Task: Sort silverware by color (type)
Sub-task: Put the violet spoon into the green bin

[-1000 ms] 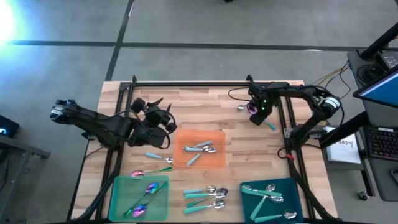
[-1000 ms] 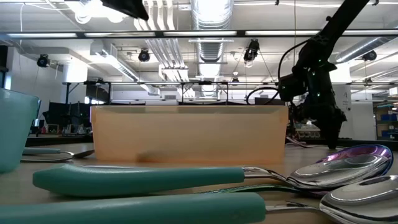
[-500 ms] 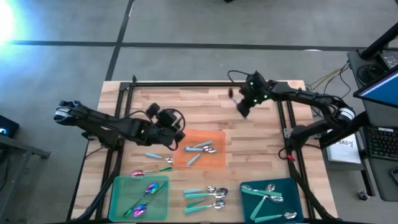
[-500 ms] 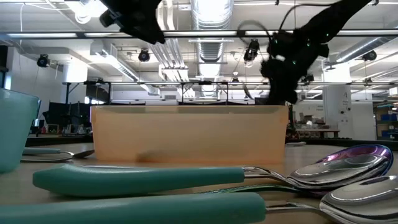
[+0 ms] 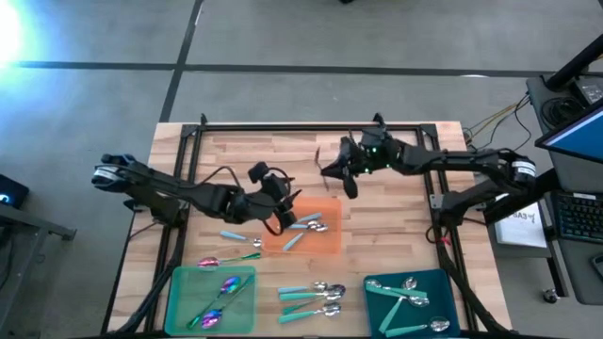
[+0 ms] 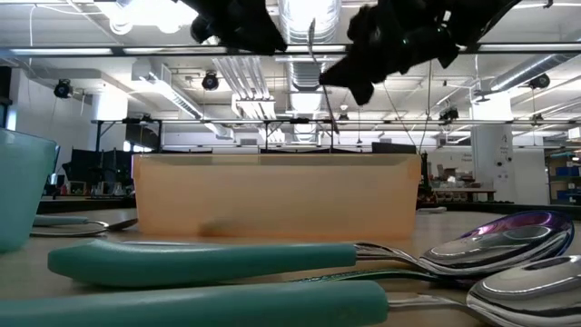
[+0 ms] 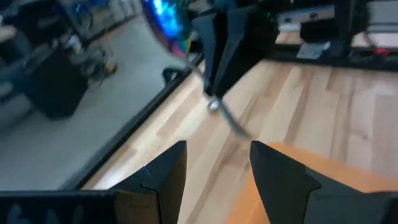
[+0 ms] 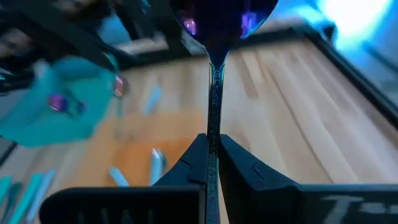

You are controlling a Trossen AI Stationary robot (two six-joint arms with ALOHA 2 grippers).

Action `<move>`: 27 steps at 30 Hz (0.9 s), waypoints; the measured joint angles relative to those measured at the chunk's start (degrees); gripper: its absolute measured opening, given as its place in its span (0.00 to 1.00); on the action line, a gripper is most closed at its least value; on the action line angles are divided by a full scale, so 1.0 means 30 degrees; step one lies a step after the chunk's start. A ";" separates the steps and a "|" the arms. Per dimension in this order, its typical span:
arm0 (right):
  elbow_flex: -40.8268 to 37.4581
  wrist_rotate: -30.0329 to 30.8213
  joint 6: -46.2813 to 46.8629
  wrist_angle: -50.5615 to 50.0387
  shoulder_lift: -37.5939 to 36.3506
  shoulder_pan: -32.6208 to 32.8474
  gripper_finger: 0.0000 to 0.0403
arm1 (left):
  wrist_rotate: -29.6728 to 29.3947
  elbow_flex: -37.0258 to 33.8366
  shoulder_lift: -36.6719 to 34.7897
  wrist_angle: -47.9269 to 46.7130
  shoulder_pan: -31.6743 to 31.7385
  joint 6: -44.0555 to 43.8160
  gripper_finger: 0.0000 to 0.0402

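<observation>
- Above the bare wood just behind the flat orange rectangular tray (image 5: 302, 226), the right gripper (image 5: 332, 170) pinches a slim metal spoon with an iridescent purple-blue bowl (image 8: 214, 15); its fingers are pressed together on the thin stem, and the bowl stands out past the fingertips, clear of the table.
- In the left wrist view the same spoon (image 7: 169, 23) shows a glossy blue-violet bowl, with its stem running down through the other arm's dark fingers.
- The left gripper (image 5: 285, 209) hangs over the orange tray's left end with its fingers spread and nothing between them.
- Other spoons lie sorted: light-blue-handled silver ones in the orange tray (image 5: 303, 224), purple-pink bowled ones in the flat green tray (image 5: 221, 297), teal-handled ones in the teal tray (image 5: 407, 294), and a loose cluster (image 5: 312, 299) on the wooden table (image 5: 254, 155) between the green and teal trays.
- Half a second earlier the right gripper was farther toward the table's right rear; it has since swung inward to the middle, carrying the spoon.
- The left gripper has also shifted rightward, from beside the orange tray to over its edge.
</observation>
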 joint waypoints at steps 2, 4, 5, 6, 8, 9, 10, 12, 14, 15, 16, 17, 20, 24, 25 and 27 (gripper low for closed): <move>0.0000 -0.0008 -0.0344 0.1161 0.0135 0.0636 0.03 | 0.0420 -0.0040 0.0169 0.1006 0.0001 0.1339 0.40; 0.0000 -0.0012 -0.0899 0.2076 0.0259 0.1123 0.03 | 0.1115 -0.0047 0.0423 0.1779 0.0131 0.1986 0.40; 0.0000 -0.0001 -0.1187 0.2453 0.0270 0.1308 0.03 | 0.1419 -0.0047 0.0489 0.1799 0.0233 0.1997 0.40; 0.0000 -0.0001 -0.1298 0.2826 0.0270 0.1460 0.03 | 0.1751 -0.0047 0.0514 0.1839 0.0335 0.1928 0.40; 0.0000 0.0013 -0.1443 0.3533 0.0270 0.1718 0.03 | 0.2385 -0.0047 0.0522 0.1940 0.0511 0.1672 0.40; 0.0000 0.0013 -0.1514 0.3820 0.0265 0.1839 0.03 | 0.2660 -0.0047 0.0518 0.2041 0.0554 0.1637 0.40; 0.0000 0.0024 -0.1610 0.4076 0.0266 0.1927 0.03 | 0.2895 -0.0047 0.0515 0.2160 0.0558 0.1646 0.40; 0.0000 0.0012 -0.1707 0.4466 0.0268 0.2063 0.03 | 0.3201 -0.0047 0.0519 0.2466 0.0561 0.1795 0.40; 0.0000 0.0013 -0.2040 0.4572 0.0262 0.2261 0.03 | 0.3238 -0.0047 0.0518 0.2780 0.0556 0.1836 0.40; 0.0000 0.0013 -0.2302 0.4539 0.0262 0.2388 0.03 | 0.3238 -0.0047 0.0515 0.2877 0.0568 0.1850 0.40; 0.0000 0.0021 -0.2547 0.4522 0.0262 0.2533 0.03 | 0.3238 -0.0047 0.0516 0.2920 0.0583 0.1875 0.40; 0.0000 0.0016 -0.2824 0.4509 0.0262 0.2668 0.03 | 0.3239 -0.0047 0.0515 0.2920 0.0583 0.1902 0.40; 0.0000 0.0001 -0.3481 0.4662 0.0262 0.3094 0.03 | 0.3555 -0.0047 0.0515 0.3084 0.0596 0.1922 0.40; 0.0007 0.0006 -0.3952 0.5188 0.0262 0.3439 0.03 | 0.3869 -0.0047 0.0515 0.3249 0.0689 0.1925 0.40; 0.0007 -0.0001 -0.4090 0.5251 0.0262 0.3460 0.03 | 0.3955 -0.0047 0.0515 0.3311 0.0732 0.1925 0.40; 0.0007 0.0006 -0.4191 0.5368 0.0262 0.3453 0.03 | 0.4214 -0.0047 0.0528 0.3455 0.0807 0.1930 0.40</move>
